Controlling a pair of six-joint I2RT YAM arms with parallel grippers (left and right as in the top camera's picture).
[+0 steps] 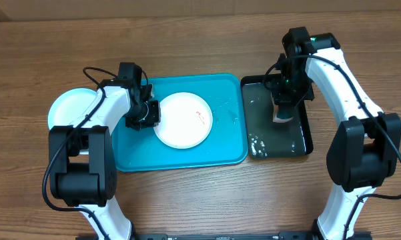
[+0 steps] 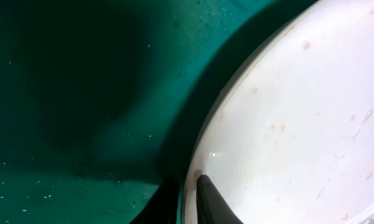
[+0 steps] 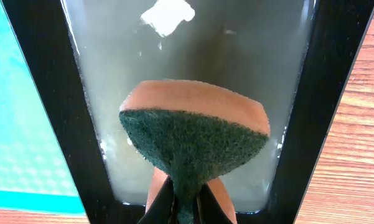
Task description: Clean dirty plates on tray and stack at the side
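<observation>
A white plate (image 1: 183,121) with a small red smear lies on the teal tray (image 1: 220,143). My left gripper (image 1: 149,114) is shut on the plate's left rim. In the left wrist view, one finger is on top of the plate (image 2: 299,112) and one is just outside its rim, over the tray floor (image 2: 62,93). A white plate (image 1: 68,107) lies on the table left of the tray, partly under my left arm. The lime-green-rimmed plate is out of view. My right gripper (image 1: 283,112) is shut on an orange and green sponge (image 3: 193,134), pinched at my fingertips (image 3: 187,199).
The sponge hangs over a glossy black tray (image 1: 307,137) holding cloudy soapy water (image 3: 174,56), right of the teal tray. The black tray's rim (image 3: 43,93) and the teal tray's edge (image 3: 12,124) show in the right wrist view. Wooden table (image 1: 200,200) lies all around.
</observation>
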